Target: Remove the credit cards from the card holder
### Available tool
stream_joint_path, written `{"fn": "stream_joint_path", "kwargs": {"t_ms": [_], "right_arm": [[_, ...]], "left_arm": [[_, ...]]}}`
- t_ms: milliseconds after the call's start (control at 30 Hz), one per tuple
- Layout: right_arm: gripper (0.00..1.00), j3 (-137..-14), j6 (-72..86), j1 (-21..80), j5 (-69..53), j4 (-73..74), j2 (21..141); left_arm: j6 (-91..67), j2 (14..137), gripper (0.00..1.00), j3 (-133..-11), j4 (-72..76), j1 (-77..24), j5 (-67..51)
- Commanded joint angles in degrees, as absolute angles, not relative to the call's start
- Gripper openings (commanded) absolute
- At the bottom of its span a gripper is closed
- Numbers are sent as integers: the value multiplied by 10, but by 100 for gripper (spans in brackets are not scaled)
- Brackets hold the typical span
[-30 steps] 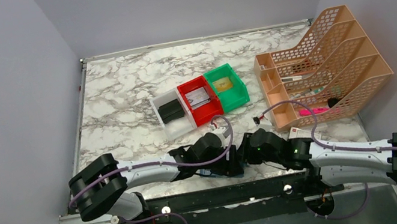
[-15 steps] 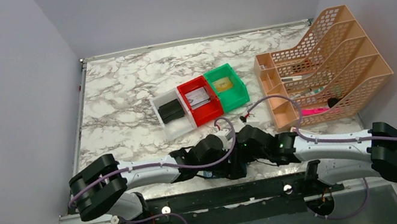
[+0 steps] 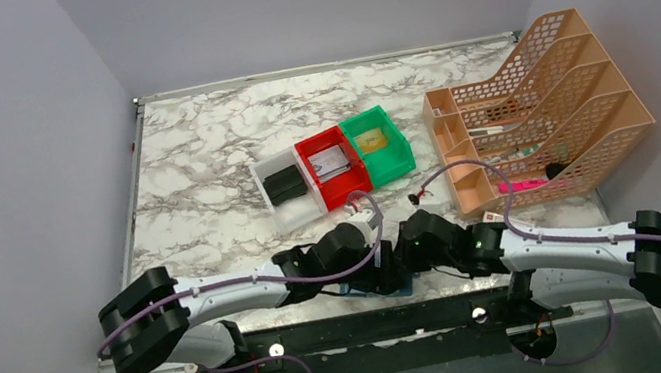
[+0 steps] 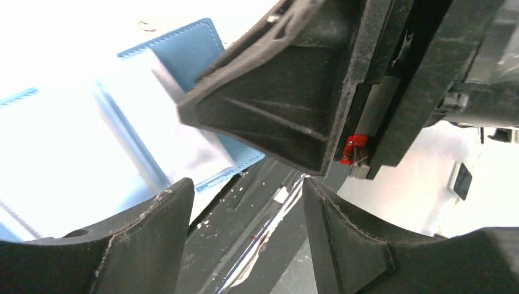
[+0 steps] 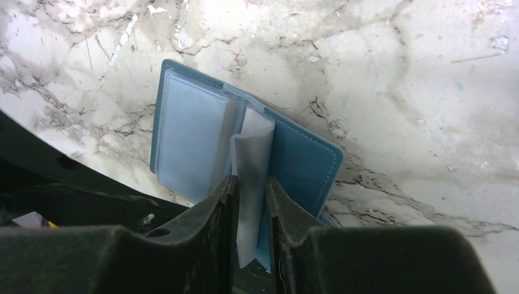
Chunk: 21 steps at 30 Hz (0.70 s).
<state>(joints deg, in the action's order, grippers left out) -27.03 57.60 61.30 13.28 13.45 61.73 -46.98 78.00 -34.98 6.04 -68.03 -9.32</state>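
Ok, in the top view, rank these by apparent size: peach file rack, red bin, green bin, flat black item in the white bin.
Peach file rack, clearly largest.
Red bin and green bin look alike; no ranking between them.
Flat black item, smallest, lying inside the white bin.

Left wrist view overexposed; overhead evenly lit.

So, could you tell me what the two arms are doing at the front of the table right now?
They are working on the open teal card holder, which lies on the marble table near its front edge. The right gripper is closing on a clear plastic sleeve of the holder between its fingers, not yet pinching it. The left gripper is open close by, over the holder's edge, gripping nothing. No card can be seen coming out of the sleeve yet.
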Motion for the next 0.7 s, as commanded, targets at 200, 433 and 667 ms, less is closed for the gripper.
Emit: {"fn": "stream_joint_path", "kwargs": {"t_ms": [200, 433, 667], "right_arm": [[29, -229, 615, 612, 153, 142, 584], [31, -224, 620, 612, 141, 134, 586], [31, -221, 621, 612, 135, 125, 584]], "left_arm": [[-479, 711, 72, -356, -86, -684, 67], [-488, 758, 72, -371, -105, -684, 79], [-486, 772, 72, -388, -135, -684, 98]]}}
